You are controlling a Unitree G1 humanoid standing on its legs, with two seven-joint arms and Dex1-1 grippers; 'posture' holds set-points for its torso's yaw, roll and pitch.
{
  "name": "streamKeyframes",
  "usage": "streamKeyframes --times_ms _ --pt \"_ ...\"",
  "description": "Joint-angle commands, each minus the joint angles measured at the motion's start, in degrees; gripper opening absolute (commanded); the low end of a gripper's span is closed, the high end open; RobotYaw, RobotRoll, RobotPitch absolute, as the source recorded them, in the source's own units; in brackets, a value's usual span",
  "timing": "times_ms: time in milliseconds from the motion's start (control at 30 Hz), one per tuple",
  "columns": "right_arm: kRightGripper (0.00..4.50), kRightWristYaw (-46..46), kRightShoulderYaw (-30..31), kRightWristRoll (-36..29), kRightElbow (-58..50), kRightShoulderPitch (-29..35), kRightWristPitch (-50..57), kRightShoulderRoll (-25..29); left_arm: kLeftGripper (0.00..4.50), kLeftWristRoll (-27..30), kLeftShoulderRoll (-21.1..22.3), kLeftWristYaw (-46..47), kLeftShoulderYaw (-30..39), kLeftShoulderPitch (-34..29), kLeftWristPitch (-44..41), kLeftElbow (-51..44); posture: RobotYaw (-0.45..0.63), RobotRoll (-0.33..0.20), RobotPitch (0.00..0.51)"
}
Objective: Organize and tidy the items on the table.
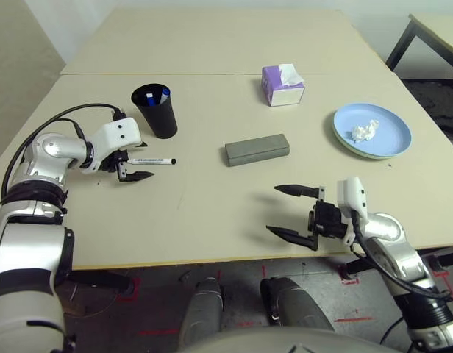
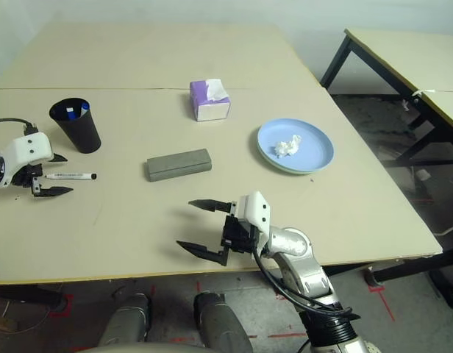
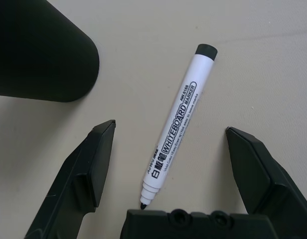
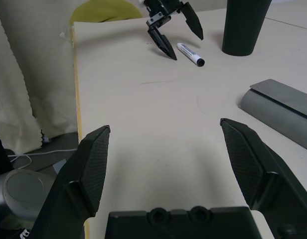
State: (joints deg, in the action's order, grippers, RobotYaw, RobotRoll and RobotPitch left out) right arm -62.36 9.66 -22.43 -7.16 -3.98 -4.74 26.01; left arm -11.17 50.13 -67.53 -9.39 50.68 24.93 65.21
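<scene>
purple tissue box (image 1: 282, 85), black cup (image 1: 155, 110)

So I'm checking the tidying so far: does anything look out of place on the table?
Yes: a whiteboard marker lies loose beside the black cup, and a crumpled tissue sits on the blue plate.

Left tool (image 1: 133, 166) spread wide astride black-capped marker (image 1: 153, 161) beside cup (image 1: 155, 110).
</scene>
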Motion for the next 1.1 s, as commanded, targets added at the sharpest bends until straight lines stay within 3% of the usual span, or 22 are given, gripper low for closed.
streamKeyframes --times_ms 33,200,233,333,667,967,1100 --pt "4.5 0.01 0.57 0.45 -1.52 0.7 0.37 0.55 4.49 -1.15 -1.21 0.43 -0.81 0.27 -0.05 1.4 -0.09 0.0 0.135" --pt "4.5 0.21 0.77 0.61 -2.29 0.79 0.52 0.51 4.49 -1.39 -1.69 -0.08 -0.77 0.43 -0.44 1.99 -0.1 0.0 0.13" --pt "4.5 0.23 0.77 0.62 -2.35 0.78 0.54 0.49 4.31 -1.33 -1.79 -0.41 -0.74 0.49 -0.64 2.13 -0.1 0.0 0.131" --pt "4.5 0.19 0.73 0.61 -2.37 0.83 0.47 0.46 3.61 -1.17 -2.06 -1.45 -0.69 0.6 -1.44 2.45 -0.1 0.0 0.133" --pt "4.5 0.2 0.6 0.29 -2.85 0.07 0.74 0.34 0.4 0.04 -2.19 -2.53 0.47 0.76 -0.63 1.96 -0.09 0.0 0.133" --pt "4.5 -0.19 0.8 0.54 -2.29 -0.75 0.49 0.36 0.3 0.65 -1.28 -3.24 0.8 -0.06 -0.73 1.89 -0.08 0.0 0.134" --pt "4.5 0.15 0.68 0.38 -1.84 -0.81 0.58 -0.04 0.3 3.74 -1.19 -7.6 2.63 -1.78 0.78 0.47 -0.07 0.0 0.135"
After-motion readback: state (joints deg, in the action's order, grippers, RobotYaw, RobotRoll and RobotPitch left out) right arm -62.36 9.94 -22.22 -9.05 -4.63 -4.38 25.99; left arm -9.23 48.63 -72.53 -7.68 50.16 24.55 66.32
